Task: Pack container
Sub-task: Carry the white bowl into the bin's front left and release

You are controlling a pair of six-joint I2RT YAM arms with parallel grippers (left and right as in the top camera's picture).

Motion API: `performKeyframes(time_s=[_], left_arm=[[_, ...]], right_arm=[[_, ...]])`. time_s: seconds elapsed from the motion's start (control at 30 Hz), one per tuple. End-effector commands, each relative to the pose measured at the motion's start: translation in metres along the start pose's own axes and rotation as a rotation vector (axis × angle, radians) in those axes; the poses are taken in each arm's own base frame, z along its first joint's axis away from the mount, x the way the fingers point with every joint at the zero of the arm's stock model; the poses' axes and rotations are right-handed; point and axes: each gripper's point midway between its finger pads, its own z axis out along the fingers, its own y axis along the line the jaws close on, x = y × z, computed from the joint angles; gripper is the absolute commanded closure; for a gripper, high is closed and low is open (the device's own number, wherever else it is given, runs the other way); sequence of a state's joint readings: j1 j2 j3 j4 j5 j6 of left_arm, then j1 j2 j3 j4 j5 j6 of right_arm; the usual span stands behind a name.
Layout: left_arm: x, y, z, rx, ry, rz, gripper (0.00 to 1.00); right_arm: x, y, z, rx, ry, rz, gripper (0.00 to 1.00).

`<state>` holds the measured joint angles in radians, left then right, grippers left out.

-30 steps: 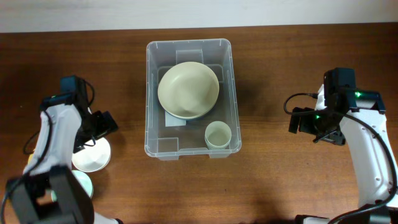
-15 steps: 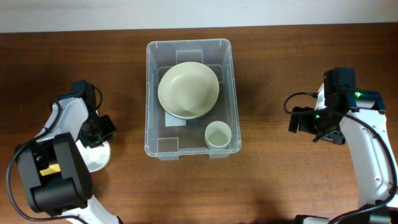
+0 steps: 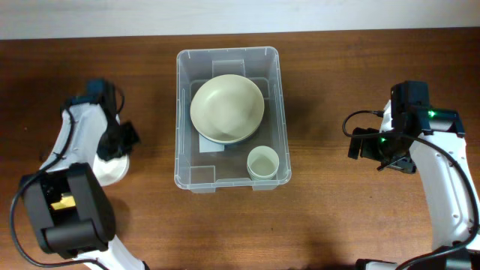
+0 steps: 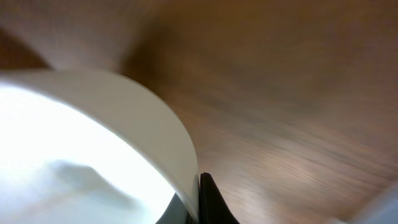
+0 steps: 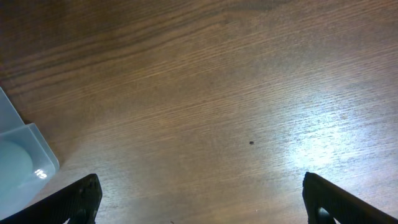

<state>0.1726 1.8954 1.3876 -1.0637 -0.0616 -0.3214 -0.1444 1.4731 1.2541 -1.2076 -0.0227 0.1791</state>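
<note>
The left claw (image 3: 120,141) sits at the rim of a white round bowl (image 3: 111,171). Its wrist view shows only one dark fingertip beside the bright bowl wall, but the claw is clenched. The right claw (image 5: 202,208) is released, with its fingertips wide apart over the bare brown wooden counter (image 3: 337,225), and it grasps nothing.

Between both claws, in the middle of the counter, stands the large clear plastic rectangular container (image 3: 180,112). The left claw is near its 9 o'clock side and the right claw is apart at 3 o'clock. Inside lie a wide pale-green bowl (image 3: 227,109) toward 12 o'clock and a small pale cup (image 3: 263,162) in the 5 o'clock corner.

I judge the container to be light, with thin walls that bend a little and a smooth, slippery surface. The load inside can slide. The rounded rim looks the stiffest place, so a hold there, on the long sides at 9 and 3 o'clock, seems best.

Compared with one second ago, the left arm has changed its posture. Its claw and the white bowl both show a little more toward 12 o'clock. The right arm, the container and its contents stand as they were.
</note>
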Motion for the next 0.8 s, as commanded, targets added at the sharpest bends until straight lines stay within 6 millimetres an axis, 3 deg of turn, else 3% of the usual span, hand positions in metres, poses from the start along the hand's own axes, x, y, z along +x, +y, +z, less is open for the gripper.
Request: performKeyframes(time_s=[0.0, 0.1, 0.13, 0.27, 0.47, 0.77], left_arm=[[-0.023, -0.051, -0.075, 0.07, -0.16, 0.142, 0.99], [-0.02, -0.076, -0.128, 0.07, -0.26, 0.22, 0.99], [-0.009, -0.096, -0.159, 0.087, -0.313, 0.279, 0.99], [0.025, -0.132, -0.194, 0.133, -0.357, 0.404, 0.99], [0.092, -0.169, -0.187, 0.124, -0.275, 0.547, 0.99], [0.149, -0.203, -0.155, 0.109, -0.22, 0.705, 0.99]], right_arm=[[-0.004, -0.003, -0.007, 0.005, -0.027, 0.007, 0.01], [-0.004, -0.003, -0.007, 0.005, -0.027, 0.007, 0.01], [-0.004, -0.003, -0.007, 0.006, -0.027, -0.001, 0.01], [-0.005, -0.002, -0.007, 0.005, -0.031, 0.0, 0.02], [-0.005, -0.002, -0.007, 0.005, -0.031, 0.0, 0.01], [-0.005, -0.002, -0.007, 0.005, -0.03, 0.0, 0.01]])
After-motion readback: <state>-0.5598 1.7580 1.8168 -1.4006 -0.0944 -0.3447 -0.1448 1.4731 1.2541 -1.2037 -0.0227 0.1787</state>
